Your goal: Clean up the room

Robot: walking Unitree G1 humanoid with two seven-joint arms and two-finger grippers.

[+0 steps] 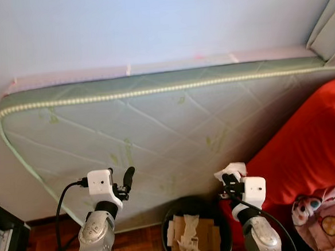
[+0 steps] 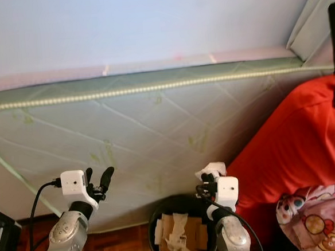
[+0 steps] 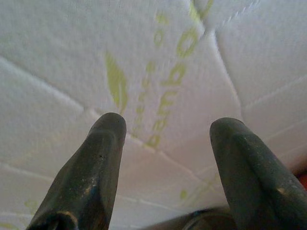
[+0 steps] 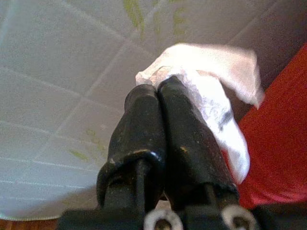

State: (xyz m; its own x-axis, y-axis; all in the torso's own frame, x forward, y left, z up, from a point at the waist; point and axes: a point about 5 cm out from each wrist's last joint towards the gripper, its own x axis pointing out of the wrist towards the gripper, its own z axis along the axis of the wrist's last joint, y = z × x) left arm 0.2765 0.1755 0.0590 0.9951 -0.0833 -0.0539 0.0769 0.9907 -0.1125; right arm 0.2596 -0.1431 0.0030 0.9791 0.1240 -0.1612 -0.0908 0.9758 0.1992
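A black round bin [image 1: 191, 205] stands on the wood floor between my arms, holding cardboard pieces and crumpled white paper [image 1: 189, 232]. My right gripper [image 1: 227, 176] is raised just above and right of the bin's rim, shut on a crumpled white tissue [image 4: 211, 81] that sticks out past the fingertips. My left gripper [image 1: 120, 179] is lifted left of the bin, open with nothing between its fingers [image 3: 98, 158], facing the mattress.
A pale quilted mattress [image 1: 156, 132] with green leaf print leans on the blue wall behind the bin. A red beanbag [image 1: 307, 144] sits at the right with a cartoon-print cloth [image 1: 329, 212] on it. Dark furniture [image 1: 2, 234] stands at the far left.
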